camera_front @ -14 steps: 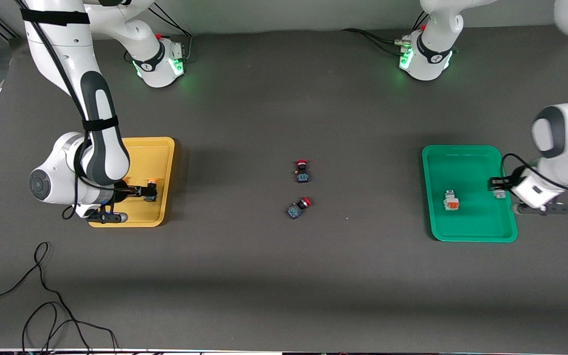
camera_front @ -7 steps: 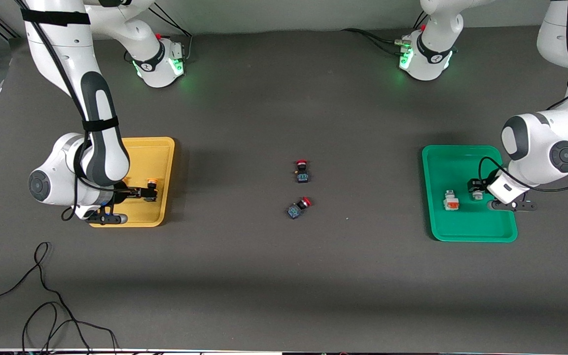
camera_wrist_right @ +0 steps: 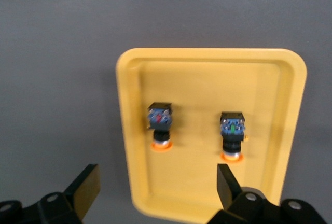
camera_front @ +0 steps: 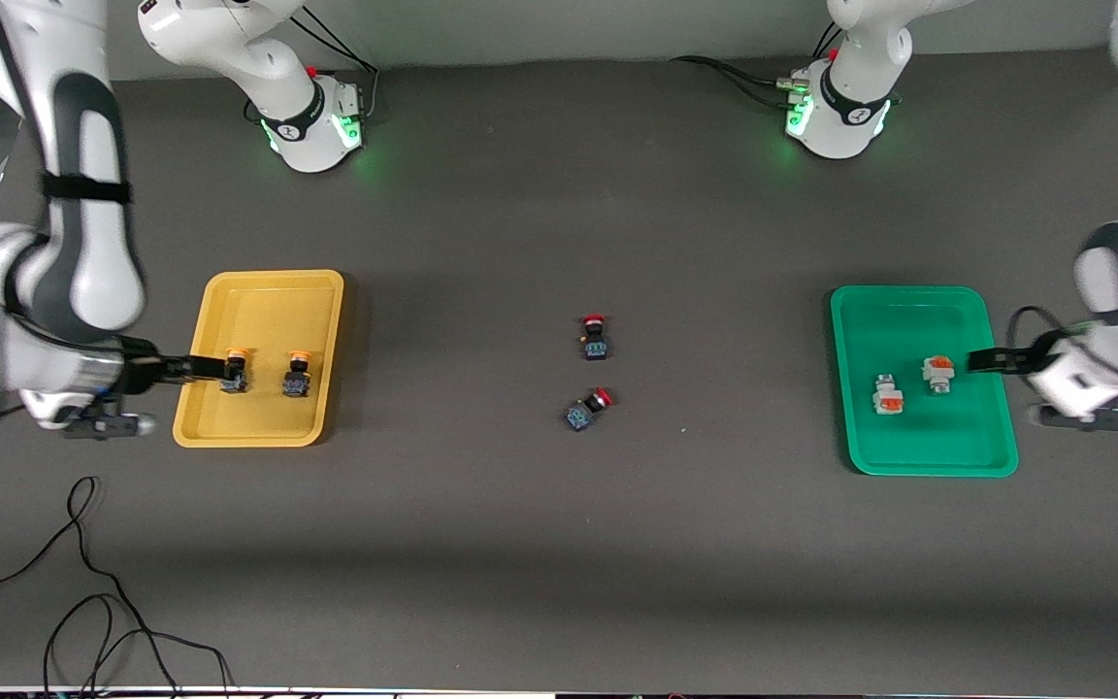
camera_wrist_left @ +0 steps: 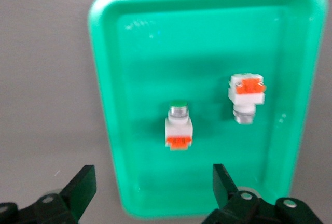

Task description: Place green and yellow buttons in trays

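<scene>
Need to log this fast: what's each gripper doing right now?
Left gripper: open, empty, over the green plastic tray's edge.
Right gripper: open, empty, at the yellow plastic tray's edge.

Two red-capped switches with black bodies on a dark grey worktop (camera_front: 540,544), about midway between its two ends. One red-capped switch (camera_front: 595,338) lying with its cap pointing away from the front camera. The other red-capped switch (camera_front: 587,409) just nearer to that camera, close beside the first but apart from it, lying at a slant with its cap tilted toward the left arm's end. A loose black cable (camera_front: 83,573) looping in curls over the worktop's near corner at the right arm's end.
</scene>
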`<state>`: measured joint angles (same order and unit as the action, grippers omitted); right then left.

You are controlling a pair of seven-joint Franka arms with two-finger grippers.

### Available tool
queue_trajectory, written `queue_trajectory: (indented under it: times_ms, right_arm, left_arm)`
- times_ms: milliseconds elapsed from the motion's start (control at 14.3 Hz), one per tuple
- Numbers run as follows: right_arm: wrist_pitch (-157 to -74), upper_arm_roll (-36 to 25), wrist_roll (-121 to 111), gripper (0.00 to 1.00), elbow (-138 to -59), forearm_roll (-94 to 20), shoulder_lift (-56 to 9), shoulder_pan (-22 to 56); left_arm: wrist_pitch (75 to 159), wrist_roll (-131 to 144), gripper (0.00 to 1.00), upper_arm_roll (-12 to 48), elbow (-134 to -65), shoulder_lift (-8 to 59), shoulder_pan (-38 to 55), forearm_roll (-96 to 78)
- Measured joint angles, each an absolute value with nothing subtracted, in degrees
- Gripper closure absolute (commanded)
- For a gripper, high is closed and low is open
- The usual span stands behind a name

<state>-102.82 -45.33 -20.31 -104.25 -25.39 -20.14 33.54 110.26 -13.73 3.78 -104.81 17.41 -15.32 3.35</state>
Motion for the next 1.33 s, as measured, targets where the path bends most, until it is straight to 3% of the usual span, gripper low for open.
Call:
queue_trajectory:
  times_ms: [209,419,698,1047,1326]
  right_arm:
    - [-95.08,-45.94,-19.49,0.00,-97.70,-24.28,-19.47,33.55]
    - [-88.73,-46.74,-19.22,0.00,-91.35,-23.29,-19.53,33.62]
    - [-82.59,-47.60,-19.12,0.00,-83.56,-22.18,-19.49,33.64]
    - [-79.80,-46.94,-17.41,0.00,-79.57,-19.35,-18.37,34.24]
    - [-79.65,-36.03,-9.92,0.00,-80.29,-12.80,-14.10,30.26]
  left_arm:
    - [95.34,-13.78,0.00,3.93,-94.21,14.49,-15.35,3.24]
    - [87.38,-13.79,0.00,4.68,-88.45,12.12,-15.19,2.27]
    - [85.15,-13.67,0.00,5.21,-88.85,5.97,-12.28,0.67]
    - [85.12,-5.26,0.00,4.09,-91.15,1.65,-2.55,0.42]
    - [85.12,-1.98,0.00,0.48,-91.18,1.01,3.34,0.42]
